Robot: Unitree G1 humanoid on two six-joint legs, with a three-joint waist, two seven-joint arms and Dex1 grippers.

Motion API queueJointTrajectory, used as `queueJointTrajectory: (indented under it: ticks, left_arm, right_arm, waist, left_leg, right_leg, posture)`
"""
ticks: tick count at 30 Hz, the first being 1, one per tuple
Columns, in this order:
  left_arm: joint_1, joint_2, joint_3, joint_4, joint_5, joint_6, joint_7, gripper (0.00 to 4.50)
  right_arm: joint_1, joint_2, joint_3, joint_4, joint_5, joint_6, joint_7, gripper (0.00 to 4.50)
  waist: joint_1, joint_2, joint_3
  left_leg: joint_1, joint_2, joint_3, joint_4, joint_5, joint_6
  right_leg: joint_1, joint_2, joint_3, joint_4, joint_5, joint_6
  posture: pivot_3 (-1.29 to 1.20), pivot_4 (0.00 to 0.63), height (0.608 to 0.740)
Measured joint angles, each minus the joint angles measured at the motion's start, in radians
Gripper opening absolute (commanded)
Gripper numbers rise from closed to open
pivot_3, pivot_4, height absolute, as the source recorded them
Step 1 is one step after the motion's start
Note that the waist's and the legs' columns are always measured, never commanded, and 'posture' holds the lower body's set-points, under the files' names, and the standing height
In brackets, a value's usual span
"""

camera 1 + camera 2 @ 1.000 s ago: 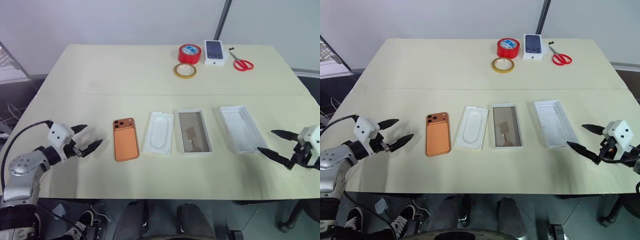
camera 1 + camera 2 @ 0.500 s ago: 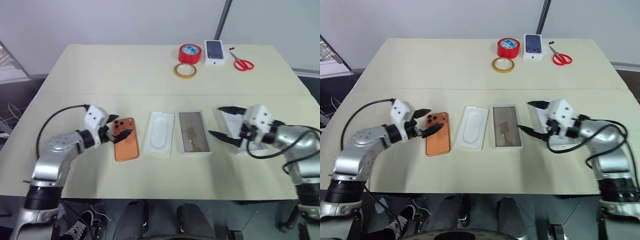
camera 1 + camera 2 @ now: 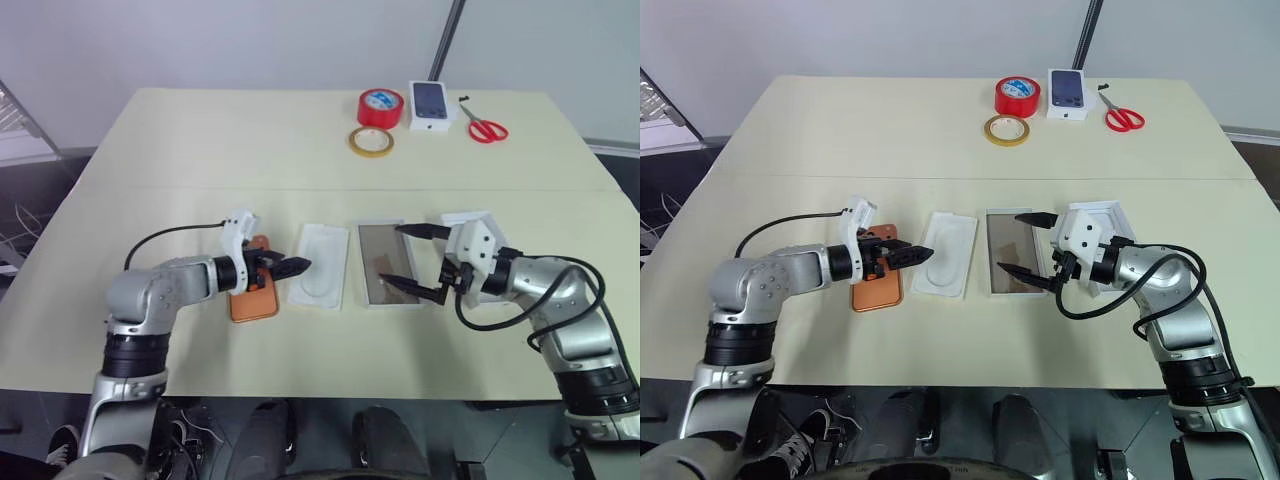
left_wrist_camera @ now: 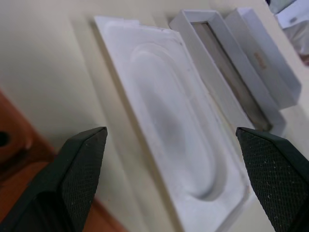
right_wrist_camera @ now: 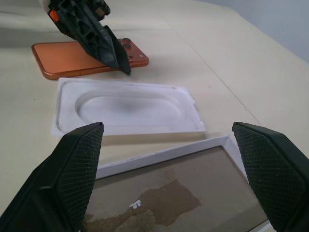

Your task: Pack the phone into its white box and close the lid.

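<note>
Flat, glossy orange phone lies beside white tray; past the tray, shallow white box, brownish-grey cardboard floor. Left gripper and right gripper: jaws wide, empty.

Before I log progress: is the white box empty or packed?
Empty: the white box shows its bare brownish floor; the phone lies on the table.
</note>
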Motion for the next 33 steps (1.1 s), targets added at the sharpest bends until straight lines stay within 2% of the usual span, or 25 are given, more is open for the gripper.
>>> queueJointTrajectory:
  ticks: [4, 12, 15, 22, 27, 33]
  left_arm:
    - [-0.046, -0.010, 0.003, 0.024, 0.002, 0.065, 0.042, 4.50]
    - [-0.140, -0.096, 0.043, 0.150, 0.004, 0.142, 0.102, 4.50]
    - [-0.164, -0.121, 0.045, 0.192, 0.018, 0.150, 0.121, 3.73]
    - [-0.175, -0.135, 0.065, 0.261, 0.042, 0.178, 0.141, 0.02]
    - [-0.178, -0.153, 0.083, 0.259, 0.046, 0.201, 0.150, 0.02]
    - [-0.195, -0.191, 0.204, 0.279, 0.038, 0.242, 0.191, 0.02]
  right_arm:
    - [0.001, 0.000, 0.000, 0.015, -0.001, -0.016, -0.001, 4.45]
    - [0.015, 0.003, -0.002, 0.019, -0.013, -0.034, -0.021, 4.45]
    - [0.013, 0.010, -0.002, 0.019, -0.020, -0.038, -0.034, 4.50]
    - [0.014, 0.010, -0.002, 0.019, -0.021, -0.039, -0.047, 4.50]
    - [0.022, 0.010, -0.002, 0.018, -0.020, -0.039, -0.045, 4.50]
    - [0.065, -0.028, -0.002, 0.005, 0.004, -0.021, 0.025, 4.50]
  waist:
    - [0.000, 0.000, 0.000]
    - [0.010, 0.000, -0.001]
    - [0.024, 0.000, -0.001]
    - [0.023, 0.000, -0.001]
    - [0.023, 0.001, -0.001]
    - [0.022, 0.000, -0.001]
  left_leg:
    - [0.001, 0.000, 0.000, 0.000, 0.000, 0.000]
    - [0.004, 0.000, 0.000, 0.000, 0.000, -0.001]
    - [0.006, -0.001, 0.000, 0.001, 0.000, -0.001]
    - [0.006, -0.002, -0.001, 0.000, 0.001, -0.002]
    - [0.006, -0.002, -0.001, 0.000, 0.001, -0.002]
    - [0.006, -0.002, -0.001, 0.000, 0.000, -0.002]
  right_leg:
    - [0.001, 0.000, 0.000, 0.000, 0.000, 0.000]
    - [0.005, 0.000, 0.000, -0.001, 0.000, 0.000]
    - [0.007, 0.000, 0.000, -0.001, 0.000, 0.000]
    - [0.008, -0.001, 0.000, -0.003, 0.000, 0.000]
    - [0.008, -0.002, 0.000, -0.003, 0.000, 0.000]
    - [0.007, -0.002, 0.000, -0.003, 0.000, 0.000]
  posture:
    - [0.00, 0.150, 0.728]
    - [0.00, 0.150, 0.728]
    - [0.00, 0.150, 0.728]
    - [0.00, 0.150, 0.728]
    - [0.00, 0.150, 0.728]
    - [0.00, 0.150, 0.728]
